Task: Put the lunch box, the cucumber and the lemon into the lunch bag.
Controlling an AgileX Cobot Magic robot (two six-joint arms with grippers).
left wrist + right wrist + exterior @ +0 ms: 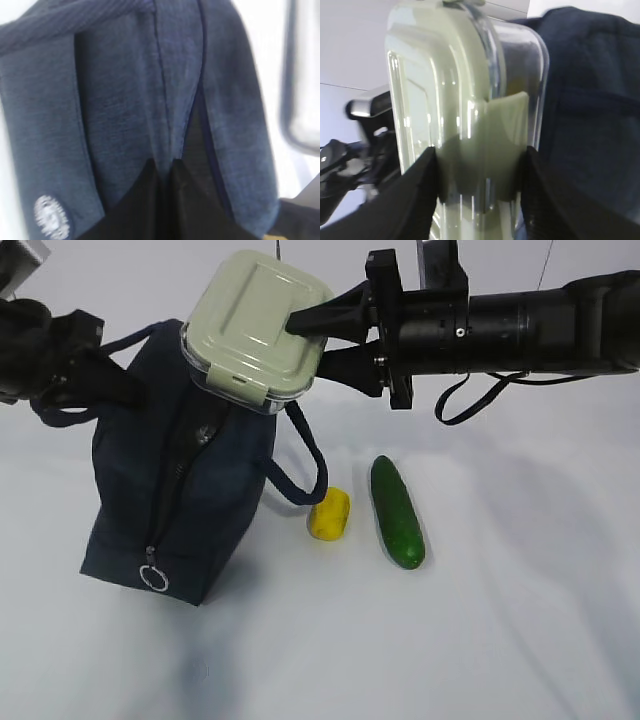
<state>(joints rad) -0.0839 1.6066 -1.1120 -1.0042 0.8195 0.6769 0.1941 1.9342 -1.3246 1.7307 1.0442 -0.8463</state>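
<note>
While the right gripper (318, 338) clamps the lunch box (257, 328) across its lid and base, just above the lunch bag (180, 490), the left gripper (162, 172) is pinched shut on the bag's fabric. The zip looks open but the gap is still narrow, so the mouth probably needs widening before lowering the box level. Beside the bag lie one lemon (330, 514) and one cucumber (397, 511); one box, one bag.

Left gripper (162, 167) pinched closed — right gripper (480, 170) half-spread, clamping, arm outstretched
</note>
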